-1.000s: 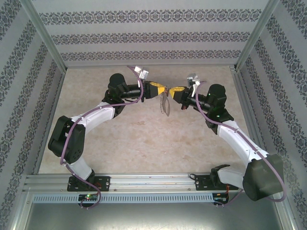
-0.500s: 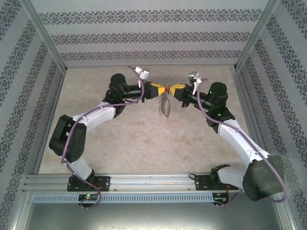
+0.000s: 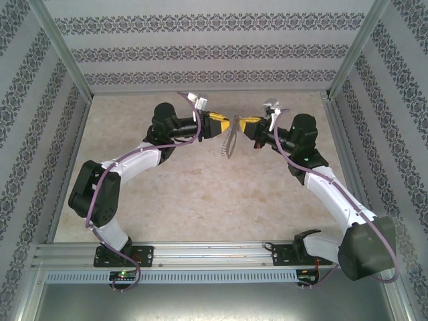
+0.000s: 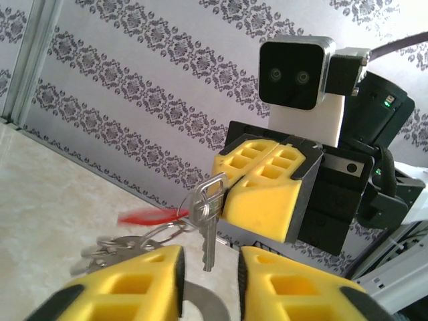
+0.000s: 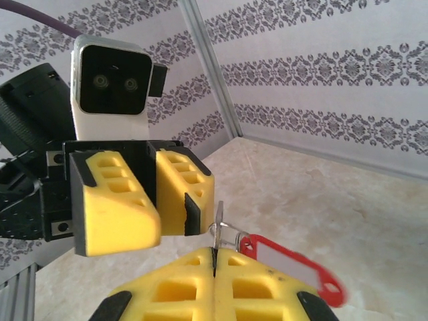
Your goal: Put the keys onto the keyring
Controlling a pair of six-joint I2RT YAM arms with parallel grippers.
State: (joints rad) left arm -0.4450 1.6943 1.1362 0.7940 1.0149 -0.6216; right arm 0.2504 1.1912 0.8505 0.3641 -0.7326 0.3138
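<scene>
1. Pale worktop point(image 3: 200, 194) bare underneath. All the handling happens in the air above its far half, about midway between the left and right edges, probably so the dangling parts hang free instead of lying flat.
2. Left arm point(image 3: 134, 160) and right arm point(image 3: 334, 190) bowed inward from the near edge, meeting tip to tip. Likely posed that way so one side can feed while the other steadies.
3. Right gripper point(image 4: 226, 182) clenched, seam fully closed, pinching the head of a silver key point(image 4: 208, 221) and presenting it toward the opposite fingers.
4. Left gripper point(image 5: 158, 207) with fingers a little apart. A grey metal strip point(image 4: 204, 301) shows low in the gap. It is not pinched.
5. Keyring point(image 3: 229, 142) hanging just below the meeting point of the two tips, well clear of the worktop, tilted and slack.
6. Key blade pointing straight down, just below the right fingertips, with a small ring already through the bow hole at the top.
7. Red key tag point(image 5: 294, 266) with a white label window, trailing beside the key head, apparently joined to it by a small ring.
</scene>
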